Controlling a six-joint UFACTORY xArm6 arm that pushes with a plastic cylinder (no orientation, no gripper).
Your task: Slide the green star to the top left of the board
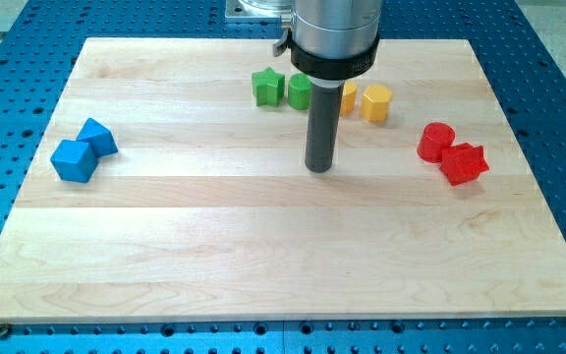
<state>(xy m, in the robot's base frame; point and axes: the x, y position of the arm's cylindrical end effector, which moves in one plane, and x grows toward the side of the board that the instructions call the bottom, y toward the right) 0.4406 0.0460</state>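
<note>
The green star (pixel 267 87) lies near the top middle of the wooden board (pixel 263 256). A second green block (pixel 299 91), rounded, touches its right side. My tip (pixel 319 168) rests on the board below and to the right of the green star, a short way below the rounded green block and apart from both. The rod rises from the tip and hides part of the rounded green block and of a yellow block (pixel 347 97).
A yellow hexagon-like block (pixel 376 101) sits right of the rod. Two red blocks (pixel 436 141) (pixel 463 163) touch at the right. Two blue blocks (pixel 96 137) (pixel 74 160) touch at the left. Blue perforated table surrounds the board.
</note>
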